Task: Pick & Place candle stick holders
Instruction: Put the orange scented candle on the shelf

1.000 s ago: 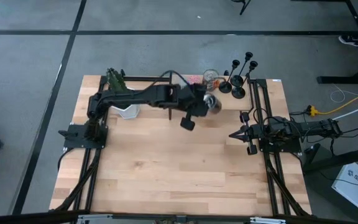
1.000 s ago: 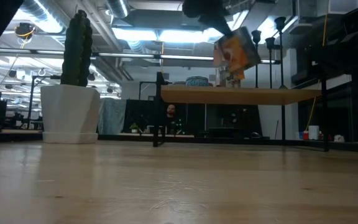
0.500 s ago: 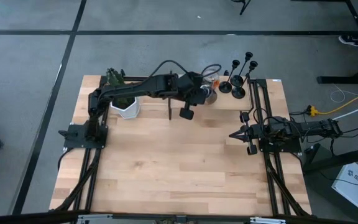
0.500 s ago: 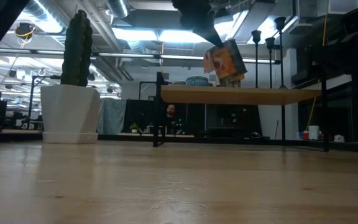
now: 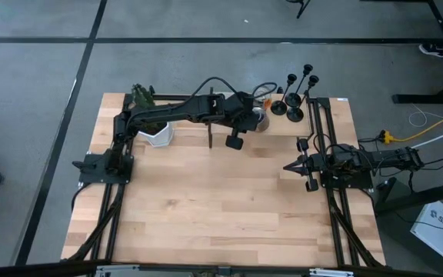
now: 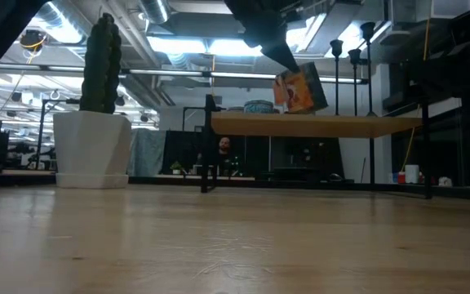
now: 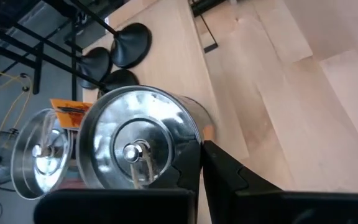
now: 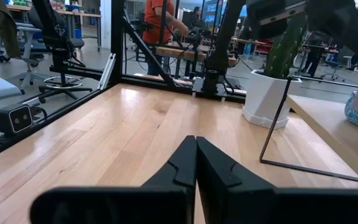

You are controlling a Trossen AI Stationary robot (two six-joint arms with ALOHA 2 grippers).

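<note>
Several black candle stick holders (image 5: 292, 98) stand on their round bases at the table's far right; their bases show in the left wrist view (image 7: 131, 45) and their stems in the low view (image 6: 355, 82). No gripper touches them. Just left of them my left gripper (image 5: 254, 120) is shut on a silver tin (image 7: 135, 146) with an orange label, its lower edge at the shelf top. A second silver tin (image 7: 42, 152) sits beside it. My right gripper (image 8: 196, 155) is shut and level at the table's right side (image 5: 288, 165), touching nothing. My left gripper holds the silver tin by its wall at the rim (image 7: 197, 134), one finger inside (image 7: 185, 168) and one outside (image 7: 229, 177). The fingers slant down from the table's left. The tin hangs tilted below them, its lower edge at the surface underneath.
A cactus in a white pot (image 5: 152, 129) stands at the far left. A raised wooden shelf on thin black legs (image 6: 317, 124) spans the far right and bears the holders. The near half of the table (image 5: 221, 215) is bare wood. People show in the room behind (image 8: 163, 25).
My left gripper has carried the tin toward the table's far edge and a little down, still shut on it. The tin stays tilted, but its lower edge has come down to the shelf.
</note>
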